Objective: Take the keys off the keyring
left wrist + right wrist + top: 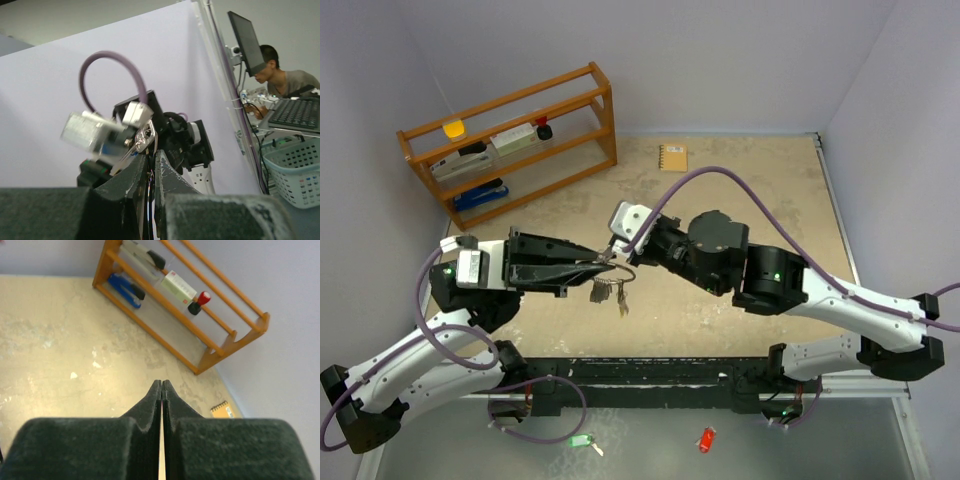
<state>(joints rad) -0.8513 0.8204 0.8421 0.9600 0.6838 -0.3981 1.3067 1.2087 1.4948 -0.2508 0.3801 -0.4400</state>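
In the top view my left gripper (600,263) is shut on the thin silver keyring (621,270) and holds it above the table. A bunch of small silver keys (610,292) hangs from the keyring. In the left wrist view the gripper (152,155) pinches the ring wire (156,142), with a silver key (142,140) just past its tips. My right gripper (611,250) is shut and meets the ring from the right. In its own wrist view the gripper (161,382) has nothing showing between the jaws. The yellow-tagged and blue-tagged keys are out of view.
A wooden rack (510,140) with a stapler and small items stands at the back left, also in the right wrist view (200,320). An orange notepad (672,157) lies at the back. A green tag (582,440) and a red tag (706,439) lie below the arm bases.
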